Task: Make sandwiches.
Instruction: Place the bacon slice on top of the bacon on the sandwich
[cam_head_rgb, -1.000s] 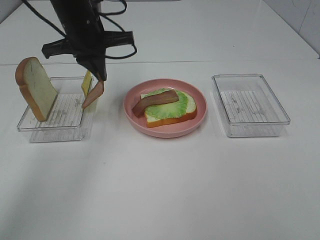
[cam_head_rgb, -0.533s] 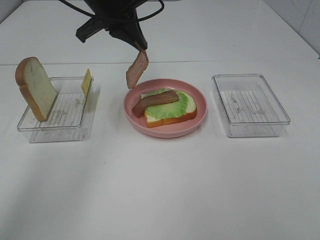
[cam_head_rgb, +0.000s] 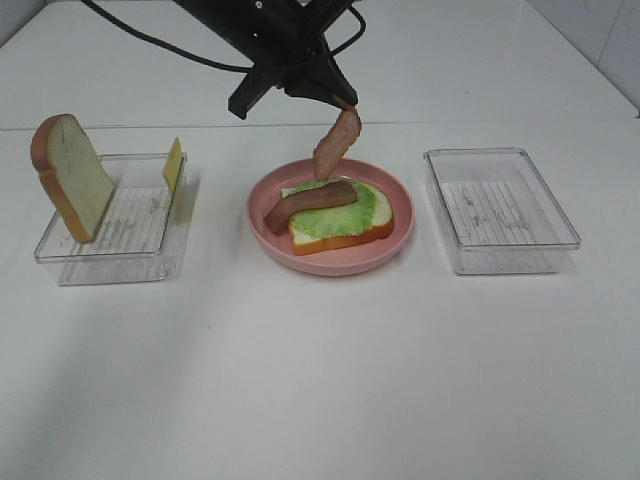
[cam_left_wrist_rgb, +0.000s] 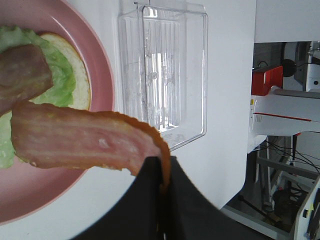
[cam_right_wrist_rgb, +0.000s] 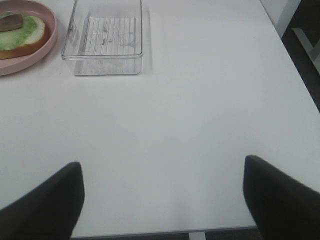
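Over the last half second the left gripper (cam_head_rgb: 347, 104) has swung rightward with its hanging bacon strip (cam_head_rgb: 337, 143), from over the left edge of the pink plate (cam_head_rgb: 402, 236) to over the plate's far middle. We see its jaws pinched closed on the strip's upper end, and the left wrist view shows that same grip (cam_left_wrist_rgb: 162, 170), with the rest of the strip (cam_left_wrist_rgb: 85, 140) dangling free above the plate and clear of the food below.

On the plate lies the open sandwich: a bread slice (cam_head_rgb: 345, 239), a lettuce leaf (cam_head_rgb: 362, 210) on top of it, and a lying bacon strip (cam_head_rgb: 310, 200) set slantwise across the leaf.

At the left of the white table (cam_head_rgb: 300, 380) the left clear tray (cam_head_rgb: 60, 252) holds a second bread slice (cam_head_rgb: 72, 175), leaning upright at its left end, and a cheese slice (cam_head_rgb: 173, 164), standing on edge at its far right corner. The right clear tray (cam_head_rgb: 572, 238) sits to the right of the plate.

The right gripper (cam_right_wrist_rgb: 161, 162) hangs over bare table well apart from the plate, its jaws spread wide with nothing between them
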